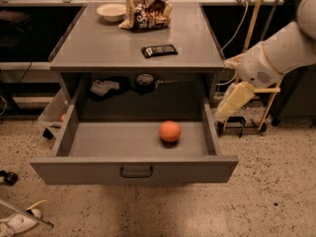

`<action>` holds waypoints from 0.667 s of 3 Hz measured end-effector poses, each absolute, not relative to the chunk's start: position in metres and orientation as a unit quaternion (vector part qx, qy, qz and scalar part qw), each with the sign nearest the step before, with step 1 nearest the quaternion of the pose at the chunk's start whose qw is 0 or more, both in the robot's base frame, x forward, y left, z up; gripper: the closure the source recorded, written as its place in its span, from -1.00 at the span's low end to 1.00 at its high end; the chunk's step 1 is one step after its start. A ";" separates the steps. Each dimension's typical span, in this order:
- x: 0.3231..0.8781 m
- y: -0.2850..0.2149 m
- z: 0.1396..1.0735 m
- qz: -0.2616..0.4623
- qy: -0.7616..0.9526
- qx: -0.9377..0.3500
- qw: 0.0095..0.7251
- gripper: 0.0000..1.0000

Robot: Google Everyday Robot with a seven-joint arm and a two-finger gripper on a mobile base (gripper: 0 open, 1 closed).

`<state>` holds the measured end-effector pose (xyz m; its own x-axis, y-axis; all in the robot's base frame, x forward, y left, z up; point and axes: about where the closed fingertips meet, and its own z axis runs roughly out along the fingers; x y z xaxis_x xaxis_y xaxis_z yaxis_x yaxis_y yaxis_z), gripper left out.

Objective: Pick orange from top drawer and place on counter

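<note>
Top drawer (pixel 98 171) is pulled wide open at the bottom centre of the frame, small dark handle (pixel 136 172) on its front panel, and there's the orange (pixel 170 131), sitting on the drawer floor, right of centre and a little short of the front wall. Over on the right edge, the pale robot arm (pixel 279 51) reaches in from the upper right, and the gripper (pixel 230 104) hangs at its end, angled down and to the left, just outside the drawer's right side wall and apart from the orange; whether it's open or closed, can't tell from here. It carries nothing visible. Up top, the counter (pixel 108 48) holds a white bowl (pixel 111 11) and a crinkled snack bag (pixel 146 11) along the far edge, with a dark wrapped bar (pixel 159 50) lying flat nearer the front.
</note>
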<state>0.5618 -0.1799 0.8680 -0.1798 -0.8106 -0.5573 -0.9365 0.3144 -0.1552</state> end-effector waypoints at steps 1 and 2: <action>0.605 -0.158 0.820 0.153 0.759 -0.555 0.305 -1.00; 0.626 -0.146 0.772 0.178 0.765 -0.541 0.302 -1.00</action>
